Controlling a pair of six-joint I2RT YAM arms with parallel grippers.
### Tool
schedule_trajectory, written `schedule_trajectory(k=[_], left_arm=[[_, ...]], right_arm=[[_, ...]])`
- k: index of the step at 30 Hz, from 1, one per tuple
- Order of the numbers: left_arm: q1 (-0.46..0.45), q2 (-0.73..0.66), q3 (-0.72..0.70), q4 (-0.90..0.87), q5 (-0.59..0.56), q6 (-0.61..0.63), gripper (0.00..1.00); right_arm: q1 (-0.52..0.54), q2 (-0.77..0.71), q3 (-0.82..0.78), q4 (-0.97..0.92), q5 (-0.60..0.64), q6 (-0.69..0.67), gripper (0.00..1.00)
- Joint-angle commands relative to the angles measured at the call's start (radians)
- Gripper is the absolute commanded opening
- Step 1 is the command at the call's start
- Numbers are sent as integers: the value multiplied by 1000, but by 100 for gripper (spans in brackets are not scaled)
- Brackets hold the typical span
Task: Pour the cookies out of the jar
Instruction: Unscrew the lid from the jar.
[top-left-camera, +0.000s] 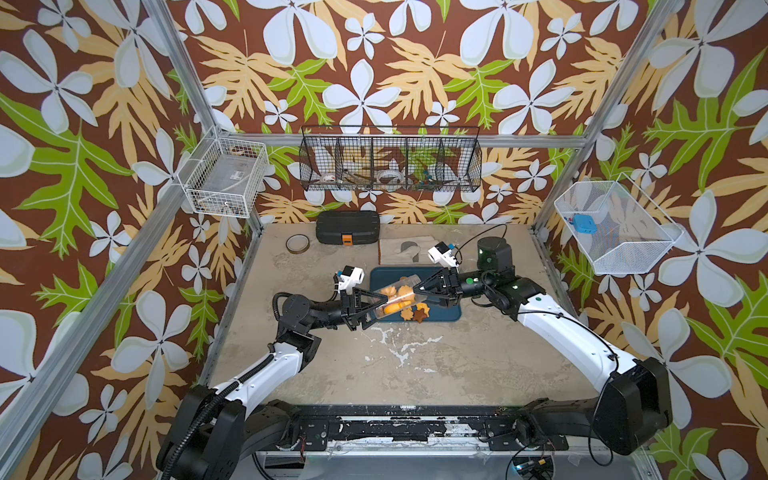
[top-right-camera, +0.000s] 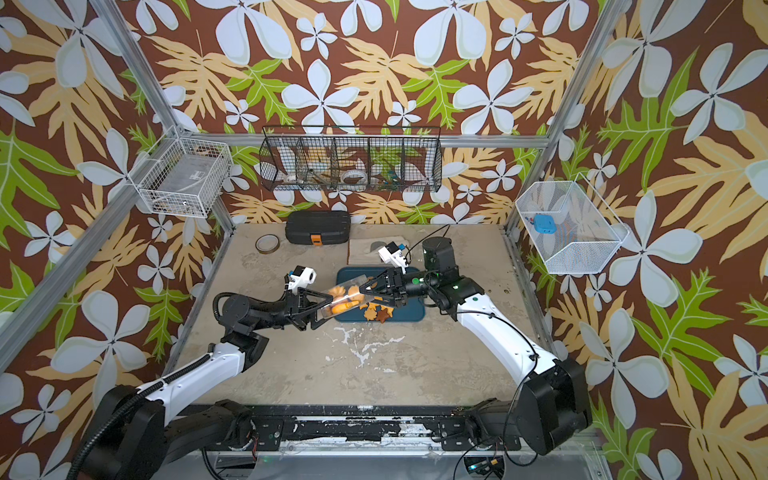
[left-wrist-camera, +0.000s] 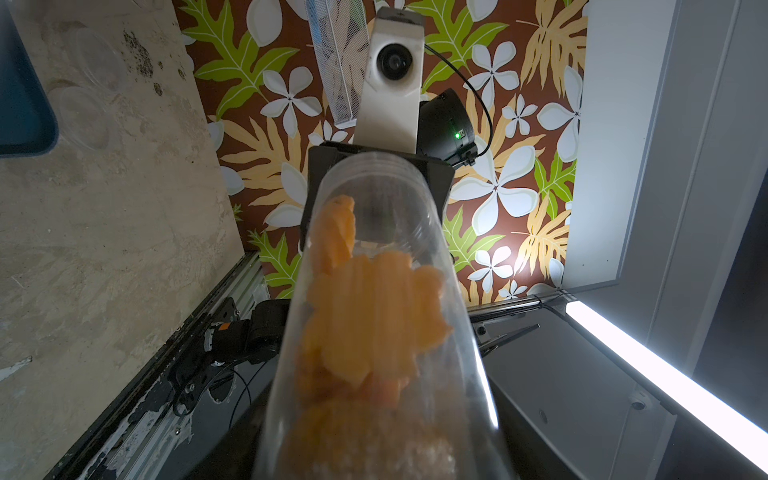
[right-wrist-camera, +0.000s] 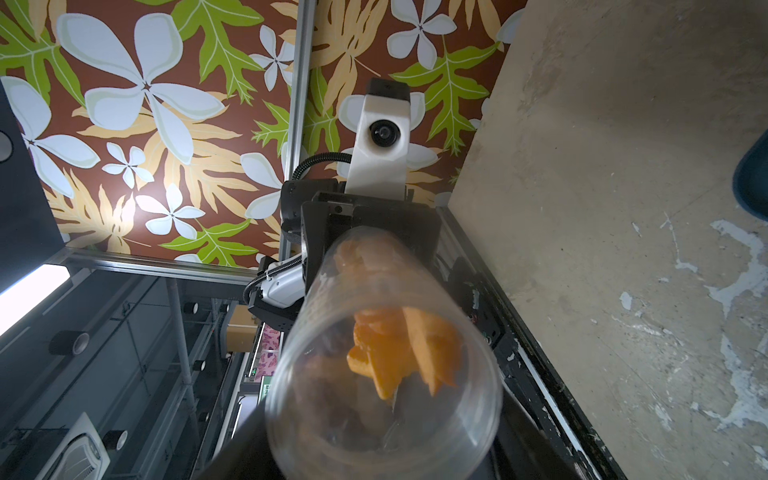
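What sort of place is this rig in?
Likely a staged lab test cell: aluminium frame lined with floral wallpaper, wire baskets hung on the walls, two robot arms at a worn tabletop.

Clear jar (top-right-camera: 341, 300), tilted over blue tray (top-right-camera: 417, 319); orange cookies (top-right-camera: 345, 307) inside, more loose on tray. Left gripper (top-right-camera: 323, 308) clamps one end, right gripper (top-right-camera: 366, 291) the other.
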Motion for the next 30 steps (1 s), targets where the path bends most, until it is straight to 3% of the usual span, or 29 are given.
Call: schedule_trajectory(k=[1,7,16,23,27,30], left_arm=[[1,-6,5,70,-5,-1,45],[1,9,16,64,-21,-4,62],[1,45,42,42,-38,3,81],[1,43,59,-60,-29,65,80],[1,40,75,-121,-25,107,72],[1,42,75,-124,-26,107,67]], right_arm=[[0,-10,-4,11,19,-8,59],[1,-32,-26,-2,62,-12,58],[30,-36,-35,-31,131,-35,57],[37,-32,-24,-45,167,-45,56],[36,-28,-22,-58,168,-55,57],[37,-28,-20,-72,160,-66,65]])
